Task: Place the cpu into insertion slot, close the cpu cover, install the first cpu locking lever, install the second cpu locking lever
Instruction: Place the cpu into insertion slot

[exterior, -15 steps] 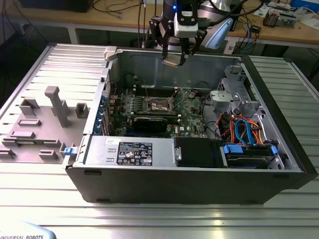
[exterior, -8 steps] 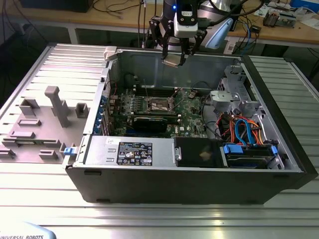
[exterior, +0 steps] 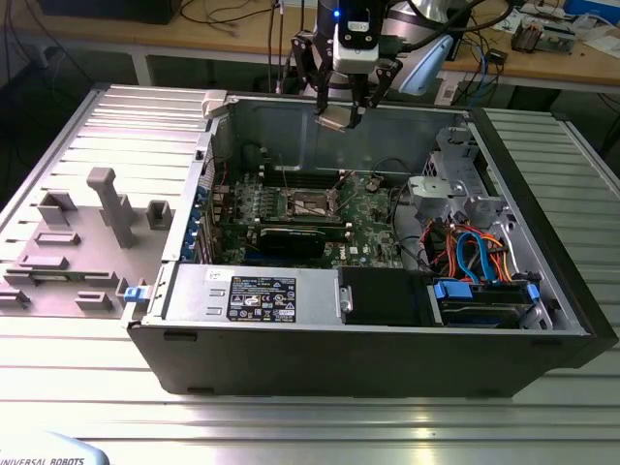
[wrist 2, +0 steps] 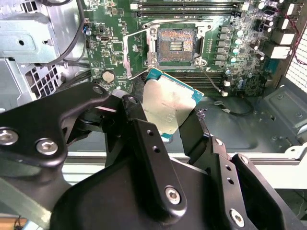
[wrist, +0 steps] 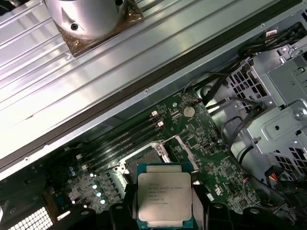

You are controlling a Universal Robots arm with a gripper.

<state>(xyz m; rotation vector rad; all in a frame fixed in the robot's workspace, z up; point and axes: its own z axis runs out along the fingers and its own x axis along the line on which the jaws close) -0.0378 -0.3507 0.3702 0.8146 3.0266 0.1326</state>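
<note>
**Exterior view.** We see a ribbed silver aluminium surface (exterior: 291, 426). On it lies an open black and grey computer case (exterior: 368, 354), resting on its side. On the exterior view's left, grey plastic fixture blocks (exterior: 107, 208) stand on the same surface. Behind, a wooden bench (exterior: 194, 34) runs across the room, strewn with cables. The black gripper (exterior: 341, 114) hangs above the case's far wall. It is closed on the small flat square cpu (exterior: 334, 118) with its dull silver top. Down on the green circuit board (exterior: 373, 228), the small square dark insertion slot (exterior: 312, 202) sits well apart from the cpu.

**Second wrist view.** We see the gripper (wrist 2: 165, 115) with its black fingers (wrist 2: 194, 129) pressed against opposite edges of the tilted cpu (wrist 2: 169, 108). Beyond it lies the insertion slot (wrist 2: 176, 45), its contacts bare. The thin silver-grey cpu cover (wrist 2: 130, 55) is a windowed frame, raised beside the slot.

**First wrist view.** We see the cpu (wrist: 164, 196) held flat between the fingers (wrist: 120, 213) of the gripper (wrist: 165, 211). The insertion slot (wrist: 144, 160) is just past it on the board. Farther off, the ribbed surface (wrist: 72, 91) carries a round silver metal cylinder (wrist: 91, 17) on a brown plate.
</note>
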